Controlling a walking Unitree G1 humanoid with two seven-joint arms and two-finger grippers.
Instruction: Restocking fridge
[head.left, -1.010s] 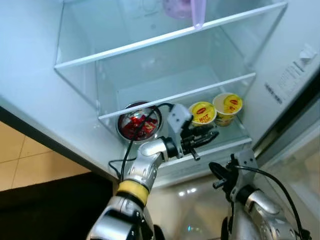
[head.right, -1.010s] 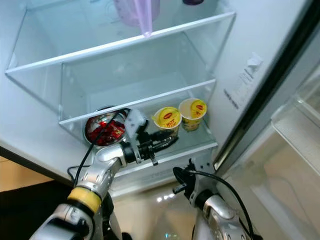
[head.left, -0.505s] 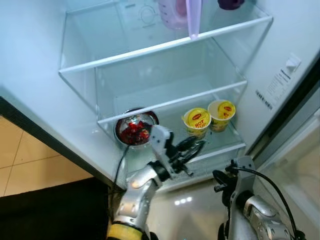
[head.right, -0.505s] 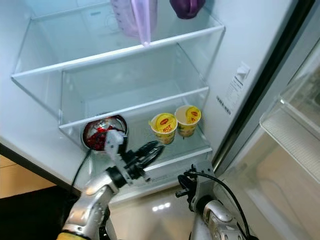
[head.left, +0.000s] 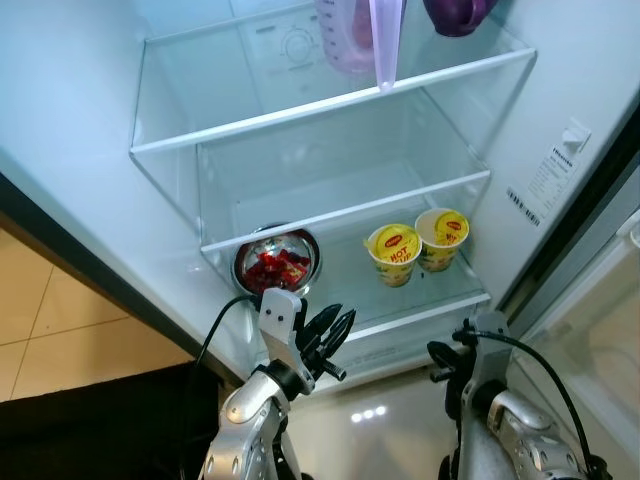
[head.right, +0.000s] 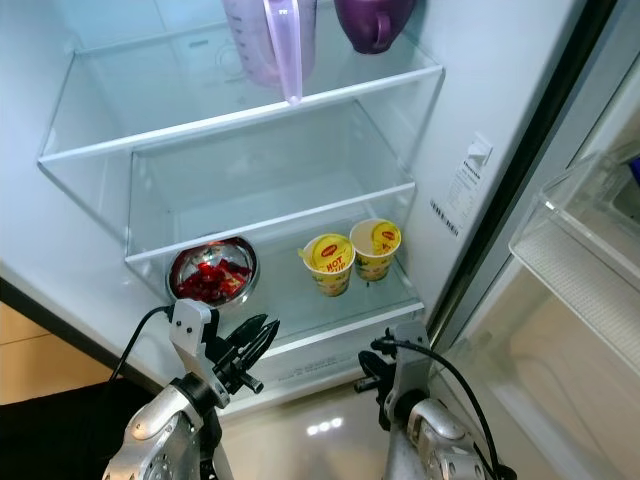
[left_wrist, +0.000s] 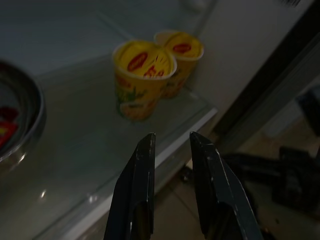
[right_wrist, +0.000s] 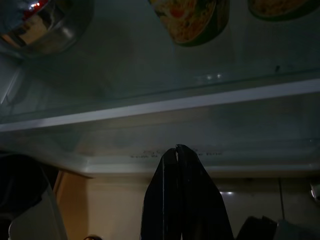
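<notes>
The left gripper is raised in front of the lowest glass shelf of the open fridge, its two black fingers apart with a small gap and holding nothing. The right gripper stays low before the fridge base, its fingers pressed together and empty.

On the lowest shelf stand two yellow noodle cups, touching each other, and to their left a metal bowl with red packets inside. The middle shelf carries nothing. On the top shelf a clear jug and a purple cup are cut off by the frame edge. The floor below is glossy tile.
</notes>
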